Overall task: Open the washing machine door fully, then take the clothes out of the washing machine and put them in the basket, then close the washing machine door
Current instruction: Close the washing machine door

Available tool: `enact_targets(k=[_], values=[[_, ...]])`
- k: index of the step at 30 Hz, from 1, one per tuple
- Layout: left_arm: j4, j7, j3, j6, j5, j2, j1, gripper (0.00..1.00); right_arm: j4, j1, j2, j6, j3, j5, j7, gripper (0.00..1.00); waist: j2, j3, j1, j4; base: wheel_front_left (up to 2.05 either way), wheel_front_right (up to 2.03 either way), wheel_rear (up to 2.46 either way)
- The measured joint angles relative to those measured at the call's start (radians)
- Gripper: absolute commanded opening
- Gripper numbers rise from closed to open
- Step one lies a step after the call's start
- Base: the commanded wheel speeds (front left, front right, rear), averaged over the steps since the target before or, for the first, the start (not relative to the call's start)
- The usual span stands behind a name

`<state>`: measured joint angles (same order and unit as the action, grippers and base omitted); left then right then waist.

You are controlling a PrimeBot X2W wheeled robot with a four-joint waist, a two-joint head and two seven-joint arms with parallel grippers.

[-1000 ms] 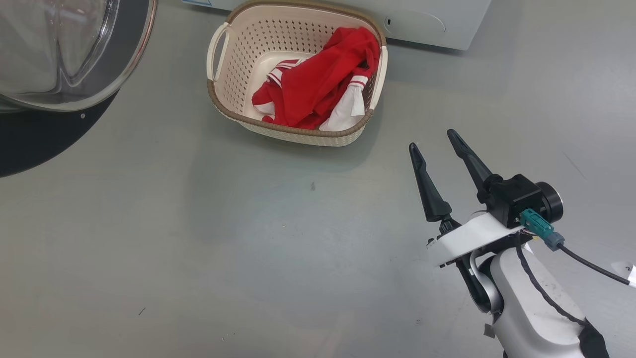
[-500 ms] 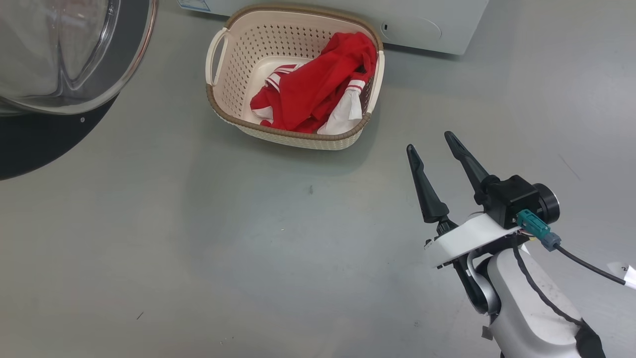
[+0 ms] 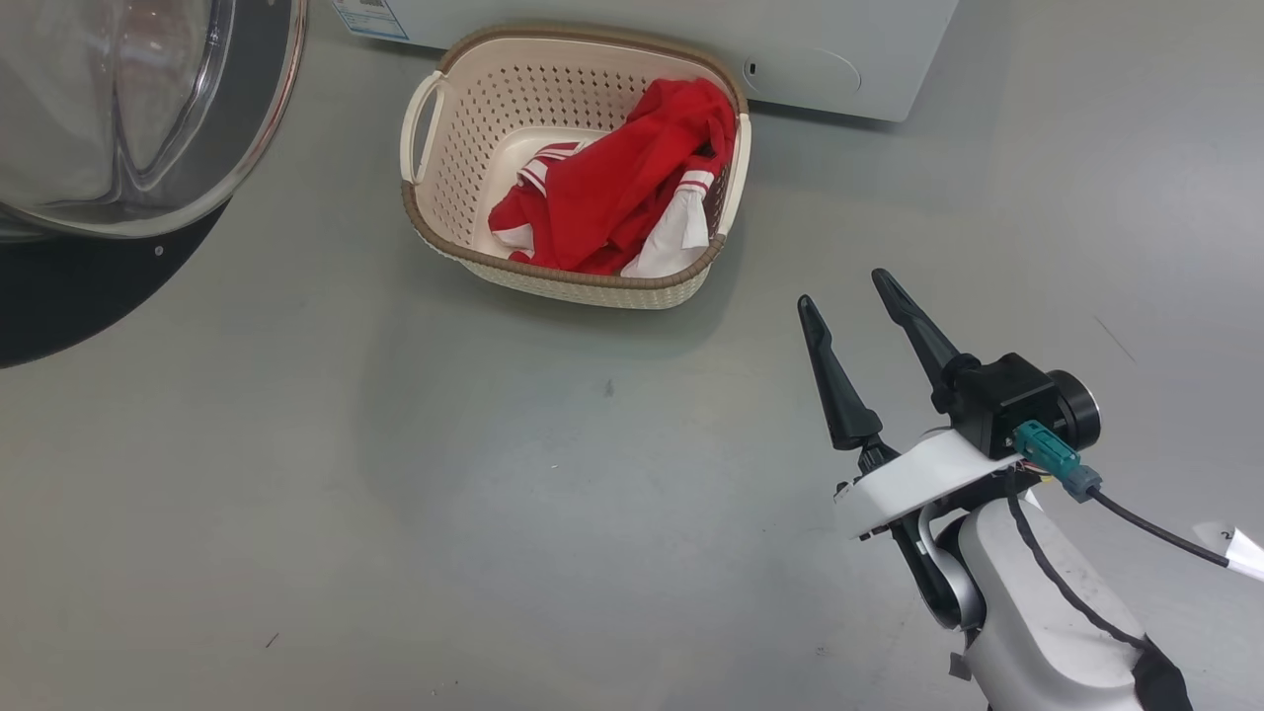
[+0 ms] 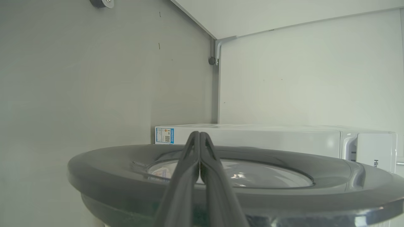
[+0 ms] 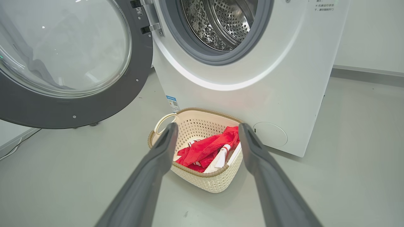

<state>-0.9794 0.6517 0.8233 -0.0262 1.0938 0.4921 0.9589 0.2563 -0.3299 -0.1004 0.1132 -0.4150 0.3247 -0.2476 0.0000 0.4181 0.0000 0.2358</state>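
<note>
The washing machine (image 5: 240, 91) stands open, its steel drum (image 5: 221, 22) showing no clothes. The washing machine door (image 5: 94, 107) is swung wide to the left, and its glass bowl (image 3: 109, 109) shows at the head view's top left. The red clothes (image 3: 612, 193) lie in the cream basket (image 3: 513, 109), which sits on the floor against the machine's front. My right gripper (image 3: 841, 289) hovers open and empty to the basket's right and nearer me. My left gripper (image 4: 199, 134) is shut with nothing in it, its fingers lying across the door's dark rim (image 4: 126, 160); contact is unclear.
Grey floor (image 3: 494, 474) spreads around the basket and in front of the machine. A white wall (image 5: 372, 31) rises to the machine's right. A cable (image 5: 12, 148) runs along the floor under the open door. A blue sticker (image 5: 173, 103) marks the machine's lower front.
The whole head picture has slid slightly down and left, so the camera moved. Basket, clothes, door and right gripper keep their places relative to each other.
</note>
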Motion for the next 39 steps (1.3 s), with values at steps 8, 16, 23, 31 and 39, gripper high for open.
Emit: enact_targets(k=[8, 16, 23, 31, 39], values=[[-0.015, 0.095, 0.009, 0.024, 0.049, -0.002, 0.000, 0.00, 0.010, 0.000, 0.005, 0.000, -0.007, 0.000, 0.000, 1.00, 0.0000, -0.015, 0.0000, -0.006, 0.00, 0.00, 0.00], [-0.019, 0.180, -0.004, 0.049, 0.057, 0.001, -0.001, 0.00, 0.012, 0.001, 0.008, 0.002, -0.009, 0.009, 0.000, 1.00, 0.0000, -0.030, 0.0000, -0.011, 0.00, 0.00, 0.00], [-0.019, 0.264, -0.019, 0.081, 0.073, -0.008, -0.001, 0.00, 0.010, 0.001, 0.010, 0.003, -0.003, 0.010, 0.000, 1.00, 0.0000, -0.036, 0.0000, -0.013, 0.00, 0.00, 0.00], [-0.014, 0.359, -0.038, 0.110, 0.097, -0.038, -0.007, 0.00, 0.008, 0.001, 0.014, 0.003, 0.010, 0.020, 0.000, 1.00, 0.0000, -0.048, 0.0000, -0.015, 0.00, 0.00, 0.00], [-0.003, 0.440, -0.018, 0.121, 0.164, -0.095, -0.007, 0.00, 0.008, 0.004, 0.020, 0.003, 0.019, 0.026, 0.000, 1.00, 0.0000, -0.068, 0.0000, -0.014, 0.00, 0.00, 0.00]])
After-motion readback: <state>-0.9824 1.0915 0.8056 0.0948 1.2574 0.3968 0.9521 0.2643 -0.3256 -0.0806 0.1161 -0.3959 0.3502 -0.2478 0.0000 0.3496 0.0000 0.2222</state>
